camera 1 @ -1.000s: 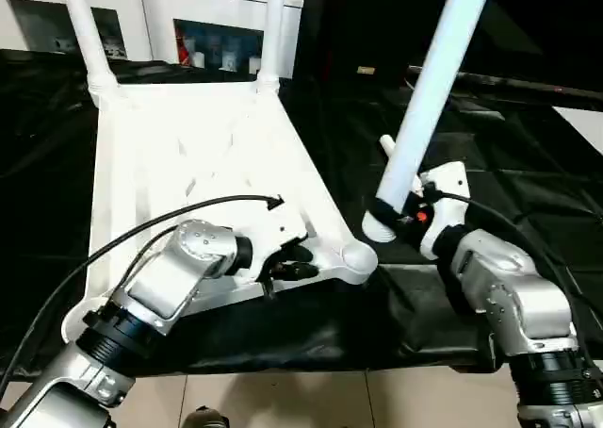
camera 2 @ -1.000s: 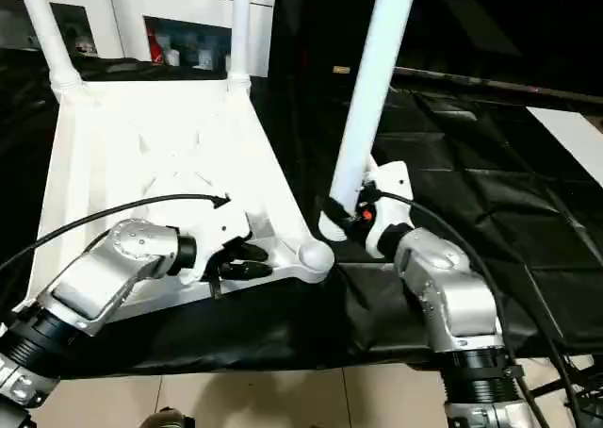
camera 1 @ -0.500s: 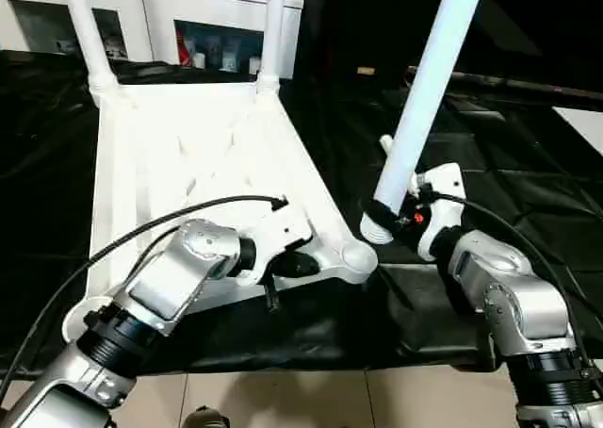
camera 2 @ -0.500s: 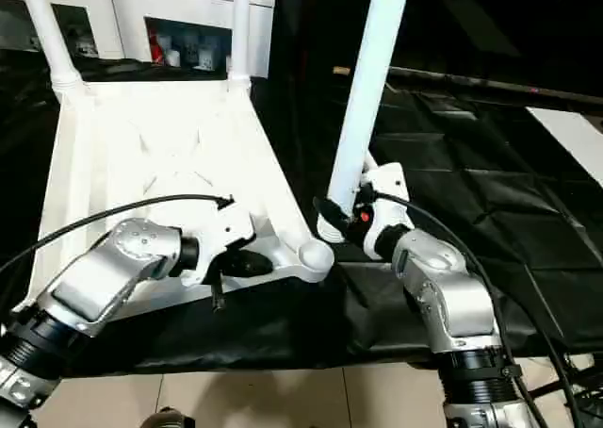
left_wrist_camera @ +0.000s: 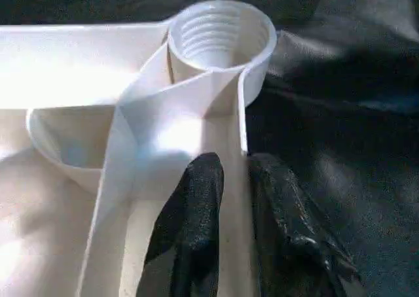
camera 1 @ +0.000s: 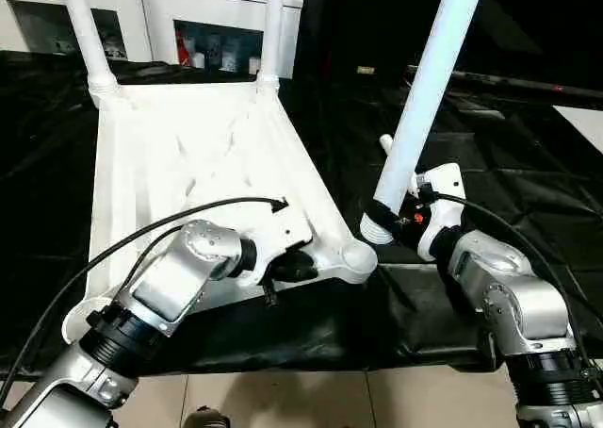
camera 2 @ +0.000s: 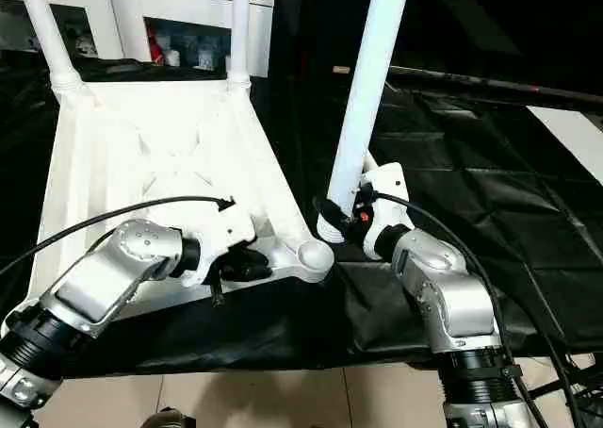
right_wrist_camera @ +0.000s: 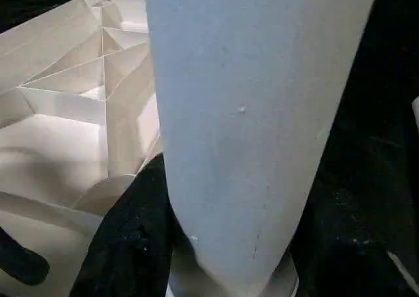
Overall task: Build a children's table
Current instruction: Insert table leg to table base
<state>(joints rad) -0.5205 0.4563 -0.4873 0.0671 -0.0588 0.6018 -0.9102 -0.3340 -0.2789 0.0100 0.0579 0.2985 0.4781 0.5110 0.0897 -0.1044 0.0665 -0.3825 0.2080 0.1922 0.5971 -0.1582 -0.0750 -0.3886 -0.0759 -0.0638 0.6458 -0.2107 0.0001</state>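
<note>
Tabletop [camera 1: 188,155] rim pinched by left gripper [left_wrist_camera: 229,179]; right gripper [camera 1: 391,216] (seemingly) clamps leg [camera 1: 424,89].

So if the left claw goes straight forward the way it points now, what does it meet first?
Most likely the empty round corner socket of the tabletop. The left claw straddles the tabletop's side wall just short of it, pointing at the threaded opening; depth is hard to judge.
</note>
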